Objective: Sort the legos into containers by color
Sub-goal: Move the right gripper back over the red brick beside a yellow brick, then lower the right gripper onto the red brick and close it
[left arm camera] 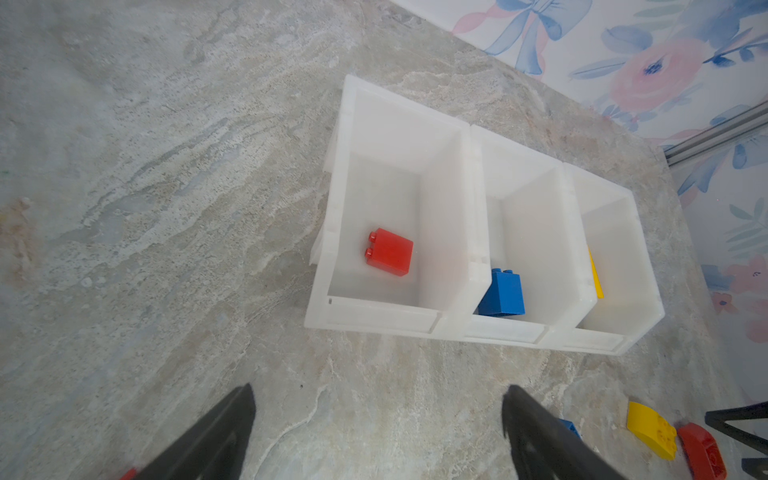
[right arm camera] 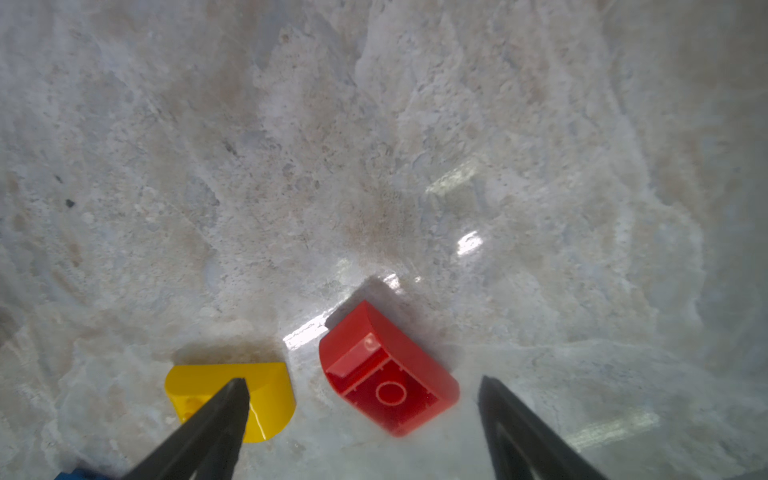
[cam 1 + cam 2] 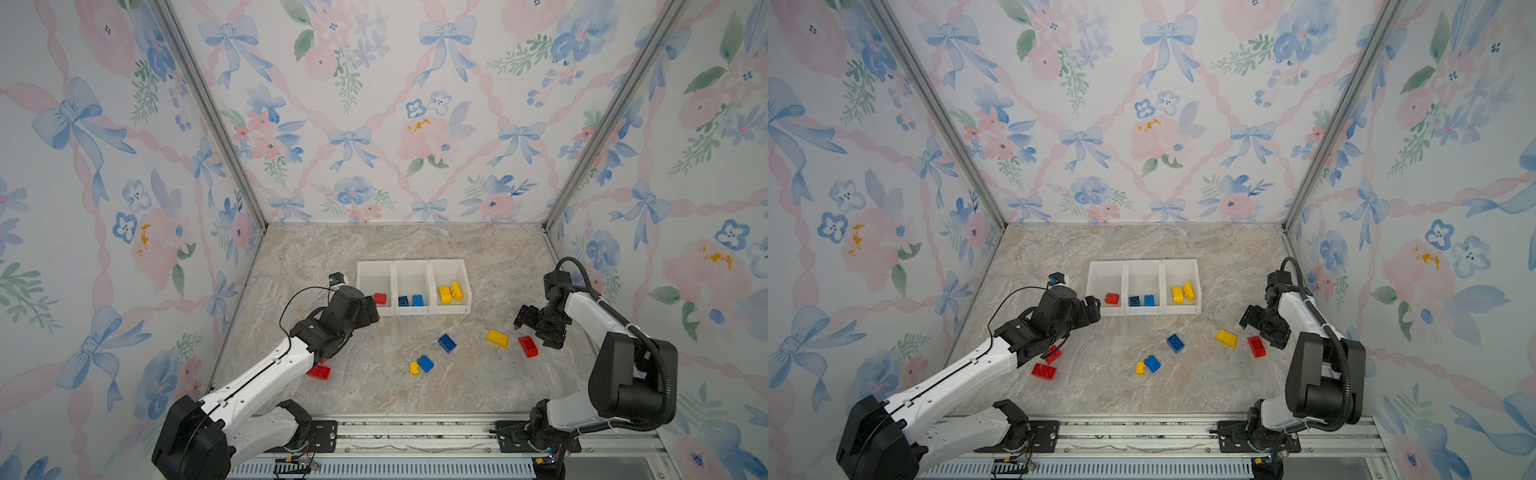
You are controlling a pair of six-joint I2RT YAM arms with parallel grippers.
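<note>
Two red legos lie nearest the front rail, on your left: a flat red lego [image 3: 1043, 371] out in the open, and a second red lego [image 3: 1053, 354] just beyond it, half hidden beneath the left arm. Toward the middle of the marbled surface [image 3: 374, 386], a small yellow lego [image 3: 414, 368] touches a blue lego [image 3: 425, 363].

A little farther back you have a lone blue lego [image 3: 446, 343]. To its right, a yellow curved lego [image 3: 497, 338] and a red curved lego [image 3: 528, 346] lie near each other without touching. The red one lies with its hollow underside showing.

Your right tool [image 2: 361, 381] hangs just by that pair, its fingers spread wide with nothing gripped. In the right wrist view the red curved lego sits on the surface between the two fingers, and one finger stands in front of the yellow curved lego.

Your left tool [image 1: 379, 390] is spread just as wide and is empty. It sits at the near left corner of the containers [image 3: 415, 311].

Those three white bins stand farthest back, joined in a row:
- **Left bin:** one boxy red lego [image 3: 380, 298].
- **Middle bin:** a dark blue lego [image 3: 403, 301] beside a brighter blue lego [image 3: 417, 300].
- **Right bin:** a studded yellow lego [image 3: 445, 294], with a tilted yellow lego [image 3: 456, 290] up against it on the right.
</note>
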